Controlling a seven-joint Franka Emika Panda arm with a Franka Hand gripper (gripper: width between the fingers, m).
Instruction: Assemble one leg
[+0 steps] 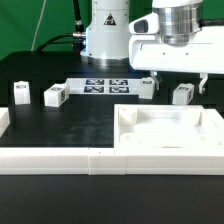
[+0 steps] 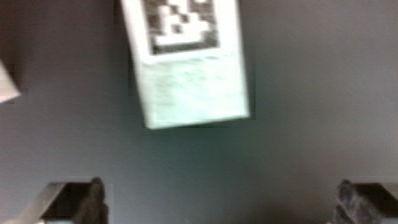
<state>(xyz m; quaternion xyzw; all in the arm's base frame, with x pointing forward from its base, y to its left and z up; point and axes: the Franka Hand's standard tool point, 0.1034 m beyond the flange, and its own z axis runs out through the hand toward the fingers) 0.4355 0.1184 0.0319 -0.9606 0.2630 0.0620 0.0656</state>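
The gripper (image 2: 222, 205) was held wide apart and empty; the leg (image 2: 187, 75), apparently ahead, needed centring before closure.

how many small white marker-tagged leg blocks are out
4 small white plastic block legs: first leg and second leg at the exterior view's left, third leg and fourth leg beyond the large white square tray. The arm may hide others.

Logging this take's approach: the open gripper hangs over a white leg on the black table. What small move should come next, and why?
Probably slide the gripper toward the leg before lowering. In the wrist view the fingers stand wide apart, but the leg lies ahead of the gap, not between them, and nothing is held.
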